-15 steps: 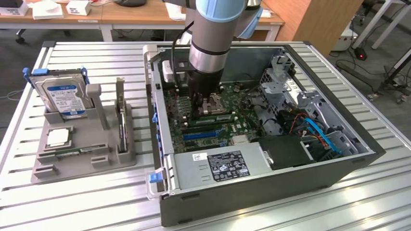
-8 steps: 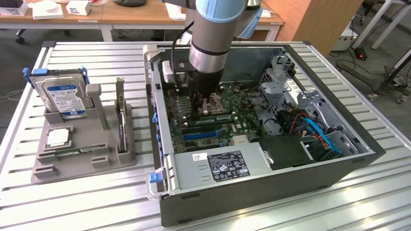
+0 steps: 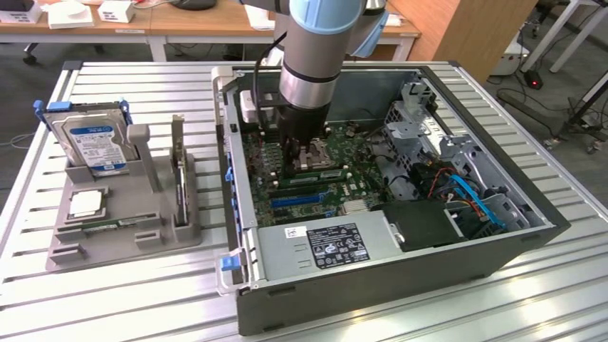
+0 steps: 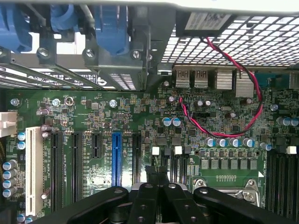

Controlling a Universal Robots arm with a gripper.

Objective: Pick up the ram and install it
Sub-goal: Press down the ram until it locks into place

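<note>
The ram (image 3: 102, 226) appears as a narrow green strip lying in a groove near the front of the grey holder (image 3: 67, 249), at the exterior view's left. My gripper (image 3: 306, 148) hangs far from it, inside the open computer case (image 3: 380, 285), just above the green motherboard (image 4: 140, 116). In the wrist view the gripper (image 4: 158, 175) is shut, its black fingertips pressed together with nothing visible between them. They hover by the black expansion slots and the blue slot (image 4: 116, 156). Dark memory slots (image 4: 280, 179) lie to one side, and a green stick sits in a memory slot by the gripper.
The holder also carries a silver hard drive with a blue label (image 3: 93, 142), a square processor (image 3: 85, 204) and a thin upright card (image 3: 179, 164). Inside the case are a power supply (image 3: 328, 246), a drive cage (image 3: 418, 125), blue cables (image 3: 475, 199) and a red-black wire (image 4: 224, 133).
</note>
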